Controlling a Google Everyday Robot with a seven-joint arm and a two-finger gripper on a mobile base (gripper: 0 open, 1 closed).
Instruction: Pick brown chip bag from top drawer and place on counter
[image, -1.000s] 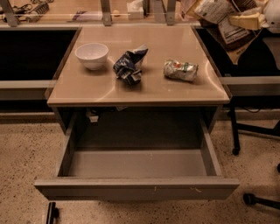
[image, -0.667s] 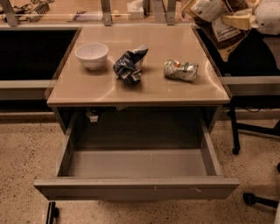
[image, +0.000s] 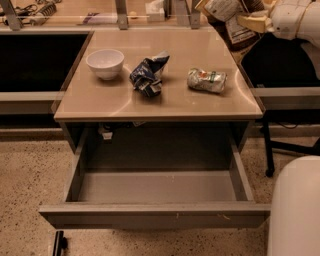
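Observation:
The brown chip bag (image: 229, 19), dark brown and tan with a white label panel, hangs in the air above the far right corner of the counter (image: 175, 102). My gripper (image: 251, 22) is at the top right, shut on the bag's right side, with the white arm (image: 295, 20) behind it. The top drawer (image: 155, 216) is pulled fully open below the counter, and its grey floor (image: 155, 187) is bare.
On the counter stand a white bowl (image: 105, 62), a crumpled dark-blue and white bag (image: 148, 75) and a small silver-green packet (image: 206, 80). A white robot part (image: 296, 210) fills the lower right. A dark stand leg (image: 269, 150) is right of the drawer.
The gripper has carried the brown chip bag left, closer over the counter's far right corner. A white robot part has come into view at the lower right.

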